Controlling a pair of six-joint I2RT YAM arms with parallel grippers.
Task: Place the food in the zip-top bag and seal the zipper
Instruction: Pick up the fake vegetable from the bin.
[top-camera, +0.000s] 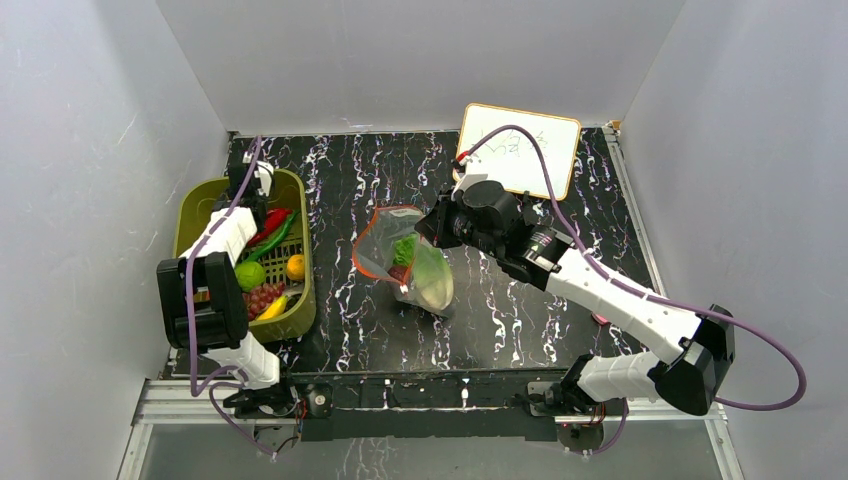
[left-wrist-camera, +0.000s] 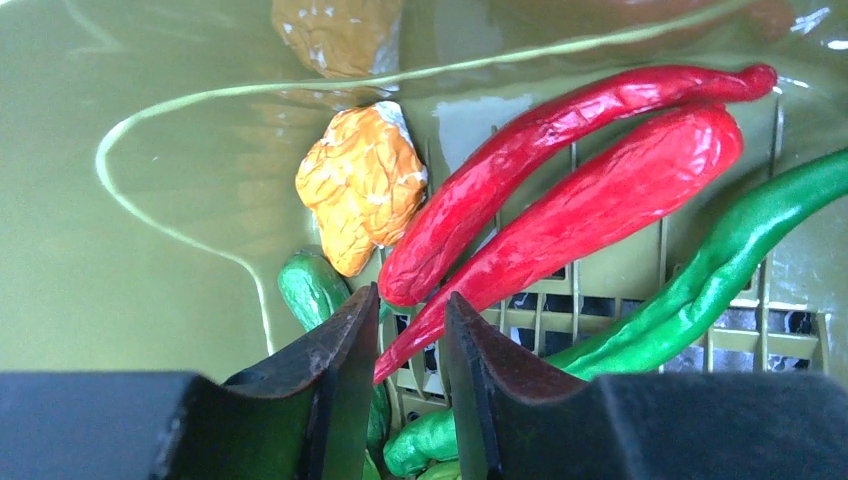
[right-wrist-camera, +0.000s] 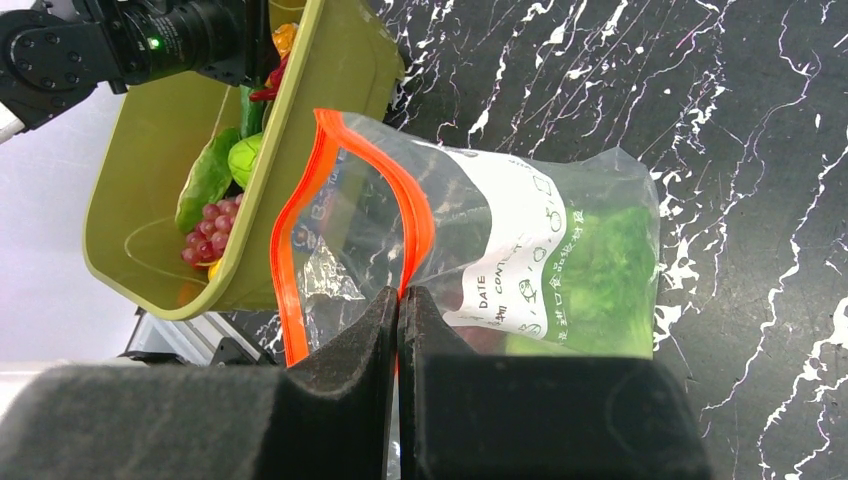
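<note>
Crinkly clear bag (right-wrist-camera: 545, 235) — zipper (right-wrist-camera: 422, 218) pinched by right tool (right-wrist-camera: 398, 293).

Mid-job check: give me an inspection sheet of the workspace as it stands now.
Surface: black, white-veined table.
Job's things: zip-top bag with its mouth open and a green leafy piece inside; zipper unsealed; red chillies, green chilli and grapes in the olive basket.
Clutter: whiteboard at the far edge.
Grippers: left gripper open inside the basket, a red chilli's tip between its fingers; right gripper shut on the zipper.
Cables: purple cable along each arm; the right one crosses the whiteboard.
Surroundings: plain pale walls on three sides.
</note>
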